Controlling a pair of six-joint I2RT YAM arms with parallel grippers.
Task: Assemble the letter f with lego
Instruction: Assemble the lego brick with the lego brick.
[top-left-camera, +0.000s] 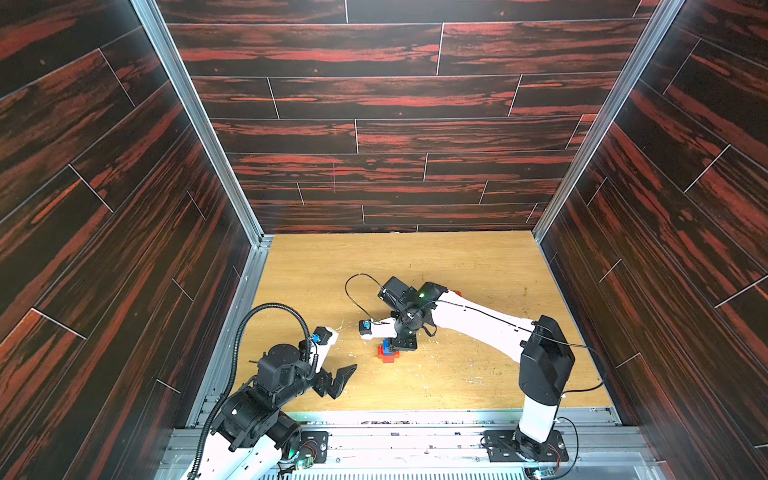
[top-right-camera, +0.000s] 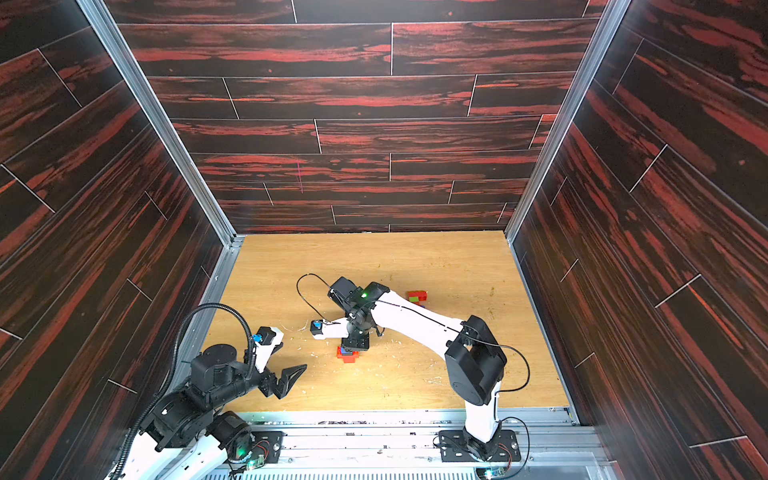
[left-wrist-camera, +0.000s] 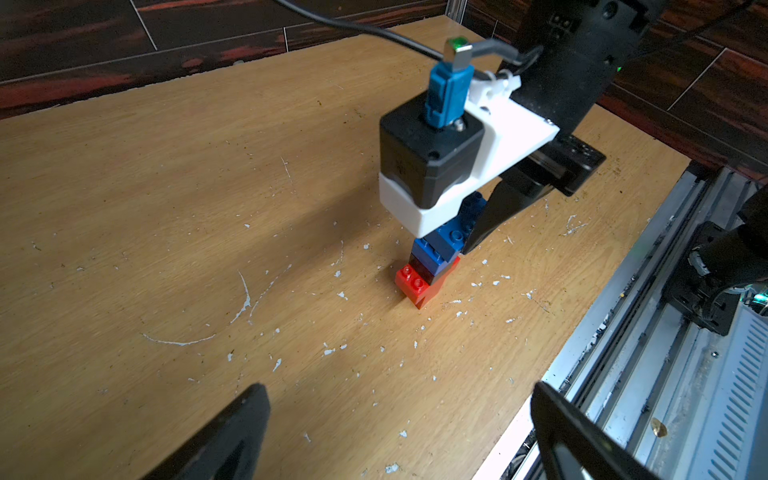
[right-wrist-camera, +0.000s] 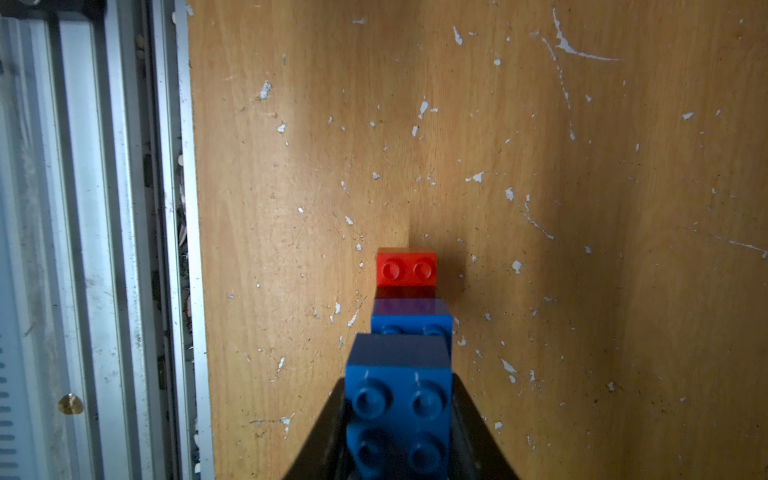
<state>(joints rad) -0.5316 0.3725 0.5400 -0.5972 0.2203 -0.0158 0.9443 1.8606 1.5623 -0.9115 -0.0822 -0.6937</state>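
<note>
A small lego stack (top-left-camera: 388, 354) (top-right-camera: 347, 355) stands in the middle of the wooden table. Its bottom is a red brick (left-wrist-camera: 415, 284) (right-wrist-camera: 406, 268). On that sits a black brick (left-wrist-camera: 424, 268), then a blue brick (left-wrist-camera: 436, 245) (right-wrist-camera: 411, 320). My right gripper (top-left-camera: 402, 344) (right-wrist-camera: 399, 399) points down and is shut on a second blue brick (right-wrist-camera: 398, 415) (left-wrist-camera: 471, 208), held at the top of the stack and offset from the blue one below. Whether it is seated I cannot tell. My left gripper (top-left-camera: 343, 380) (left-wrist-camera: 399, 388) hovers open and empty, to the left of the stack and nearer the front.
A small pile of red and lime green bricks (top-right-camera: 417, 296) lies behind the right arm. In a top view the arm hides most of it, leaving a red edge (top-left-camera: 457, 293). Metal rails (top-left-camera: 415, 419) run along the front edge. Dark panel walls close in three sides.
</note>
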